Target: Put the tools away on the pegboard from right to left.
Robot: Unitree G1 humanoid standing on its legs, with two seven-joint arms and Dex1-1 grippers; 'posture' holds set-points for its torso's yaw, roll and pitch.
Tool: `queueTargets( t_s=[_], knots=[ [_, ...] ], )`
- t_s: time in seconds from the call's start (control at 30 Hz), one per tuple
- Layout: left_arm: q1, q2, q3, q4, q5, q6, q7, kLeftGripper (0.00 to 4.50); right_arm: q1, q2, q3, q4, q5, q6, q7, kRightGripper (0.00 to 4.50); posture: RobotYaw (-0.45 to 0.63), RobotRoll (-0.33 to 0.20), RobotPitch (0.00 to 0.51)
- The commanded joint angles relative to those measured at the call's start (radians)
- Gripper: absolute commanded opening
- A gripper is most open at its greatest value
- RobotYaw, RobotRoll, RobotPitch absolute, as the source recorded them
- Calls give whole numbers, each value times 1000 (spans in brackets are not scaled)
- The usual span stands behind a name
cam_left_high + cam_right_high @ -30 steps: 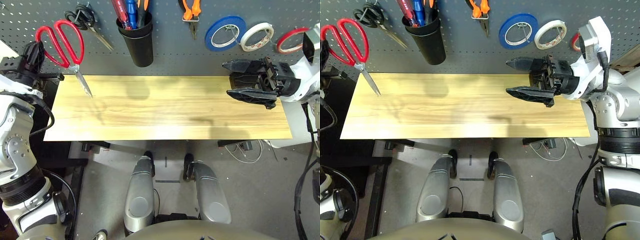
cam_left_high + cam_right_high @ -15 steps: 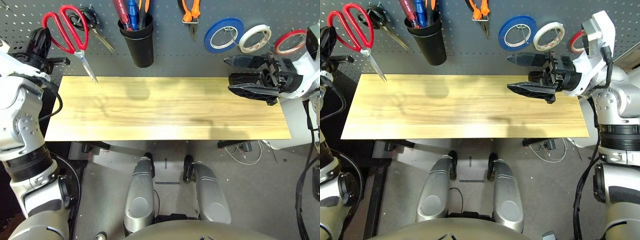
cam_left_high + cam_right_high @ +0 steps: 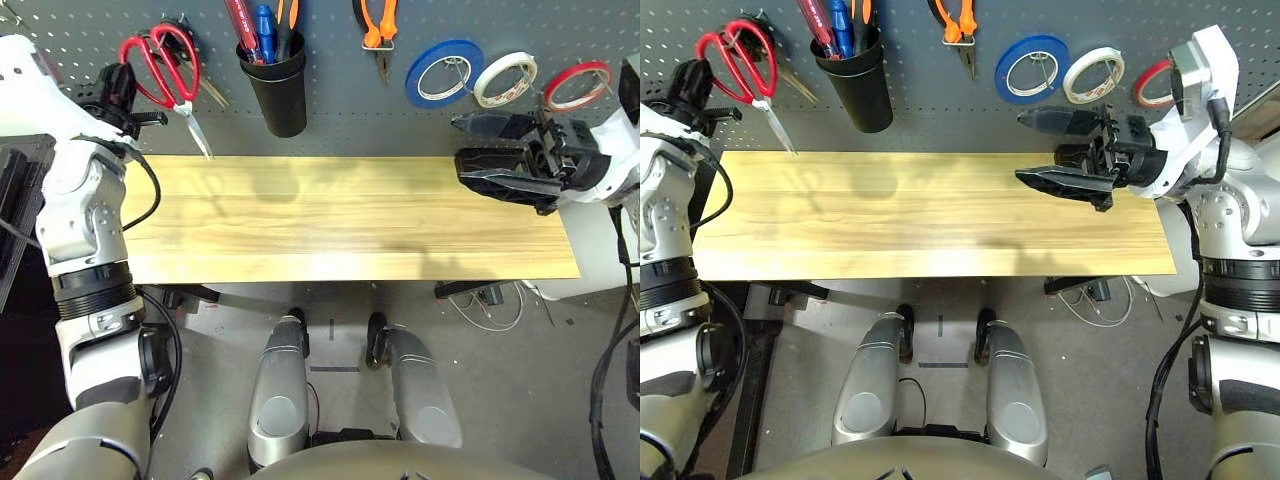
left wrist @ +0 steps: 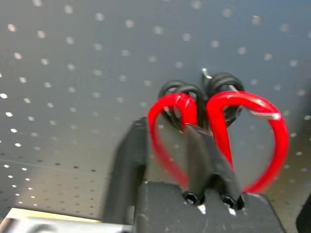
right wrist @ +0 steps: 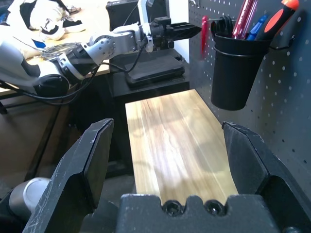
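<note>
My left gripper [image 3: 122, 85] is opening to release the red-handled scissors [image 3: 165, 62]. They hang against the upper left of the pegboard [image 3: 340, 110], blades slanting down. In the left wrist view the red handles [image 4: 272, 141] overlap the black-handled scissors [image 4: 223, 83] on their hook. The red-handled screwdriver [image 3: 238, 20] stands in the black cup [image 3: 278, 90]. The orange-handled pliers [image 3: 378, 25] hang on a hook. At far right the red tape ring [image 3: 578, 85] hangs. My right gripper [image 3: 482, 152] hovers open and empty over the table's right end.
A blue tape roll [image 3: 447, 72] and a white tape roll [image 3: 505, 78] hang between the pliers and the red ring. The wooden tabletop [image 3: 340, 220] lies below the board. A blue pen stands in the cup.
My left arm has carried the red-handled scissors to the right, from beside the table's left end to the board over the black-handled scissors. The right gripper has barely moved.
</note>
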Motion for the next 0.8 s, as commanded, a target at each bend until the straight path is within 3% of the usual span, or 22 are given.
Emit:
queueTargets(
  t_s=[0.03,0.17,0.2,0.47,0.8],
  knots=[
    [52,17,1,-17,1,33,-21,2860,14,-2,2,5,-22,-11,-12,4500,21,0,232],
    [133,45,6,-92,-12,86,-52,4329,12,30,6,29,-51,-46,-44,4500,32,0,233],
    [151,50,8,-109,-16,100,-59,4448,12,38,6,37,-61,-61,-52,4500,34,0,233],
    [330,75,16,-230,-75,213,-150,4448,64,115,-15,144,-173,-203,-184,4500,45,0,234],
    [388,44,-72,-150,19,73,-185,4448,152,180,-40,234,-285,-341,-400,4500,24,0,226]
  ],
)
